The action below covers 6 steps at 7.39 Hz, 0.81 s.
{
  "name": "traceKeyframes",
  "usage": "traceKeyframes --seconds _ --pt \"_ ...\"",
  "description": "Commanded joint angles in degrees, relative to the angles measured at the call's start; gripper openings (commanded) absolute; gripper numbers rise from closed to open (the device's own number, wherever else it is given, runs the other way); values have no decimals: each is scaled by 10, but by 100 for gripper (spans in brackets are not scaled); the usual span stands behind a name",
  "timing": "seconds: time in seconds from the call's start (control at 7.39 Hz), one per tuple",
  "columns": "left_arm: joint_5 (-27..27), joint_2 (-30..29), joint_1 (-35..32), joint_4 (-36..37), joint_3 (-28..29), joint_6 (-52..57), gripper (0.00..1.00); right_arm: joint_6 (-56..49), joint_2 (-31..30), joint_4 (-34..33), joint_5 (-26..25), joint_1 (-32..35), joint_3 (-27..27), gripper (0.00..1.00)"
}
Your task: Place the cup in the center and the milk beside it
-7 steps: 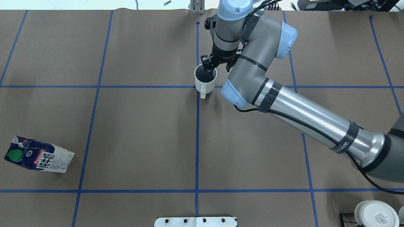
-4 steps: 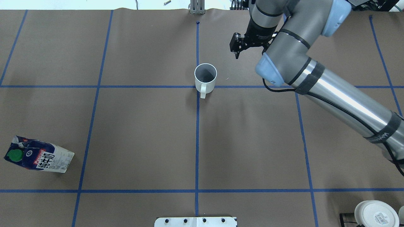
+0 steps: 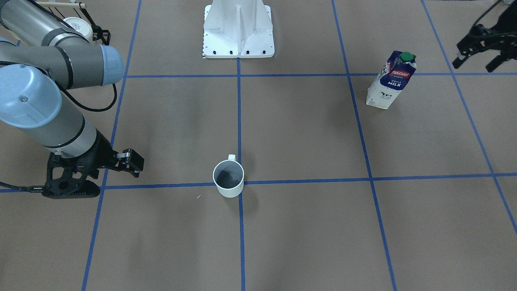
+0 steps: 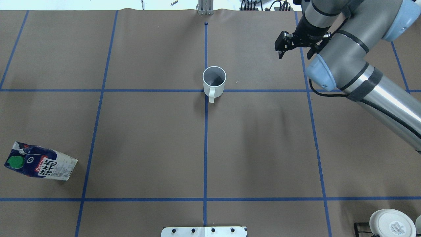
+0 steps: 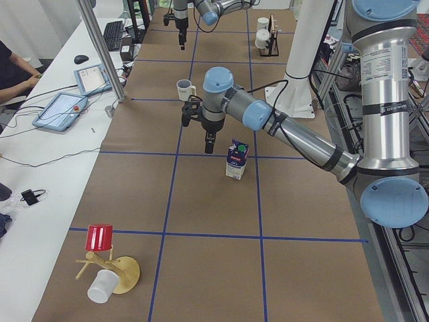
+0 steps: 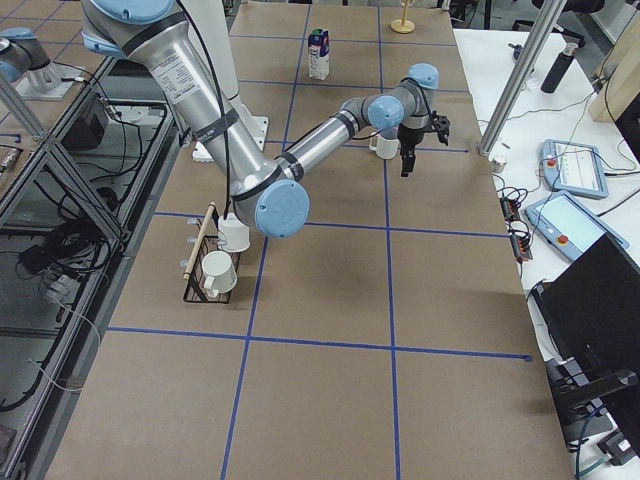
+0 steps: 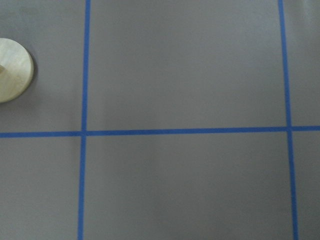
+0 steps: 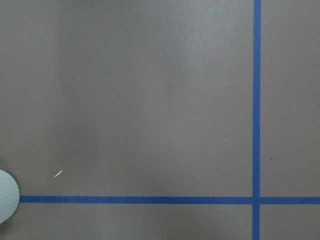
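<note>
Cup (image 4: pixel 214 86), as you can see, stands upright and empty on the center (image 3: pixel 245 182); milk (image 4: pixel 42 164), capped, stands well apart. Your right gripper (image 4: pixel 295 52) and left gripper (image 3: pixel 473 64) both gape, holding nothing.

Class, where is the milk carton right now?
In the overhead view, the milk stands near the left edge of the table, on the robot's left side, far from the cup.

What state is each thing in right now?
Cup: upright, empty, ungripped, on the center.
Milk: upright, cap on, ungripped.
Right gripper: open, empty.
Left gripper: open, empty.
Rack mug: bottom up.
</note>
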Motion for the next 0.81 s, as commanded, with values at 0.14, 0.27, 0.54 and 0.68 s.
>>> traceKeyframes --seconds 0.14,0.27,0.54,0.68 --pt "94 44 179 -95 -37 -83 98 -2 -25 4 1 6 13 100" --pt "114 44 199 -95 -37 -82 98 -2 -26 4 1 6 13 100" --pt "130 52 212 -95 -37 -80 98 -2 -27 4 1 5 12 100" --pt "130 59 211 -94 -38 -62 98 -2 -29 4 1 4 12 100"
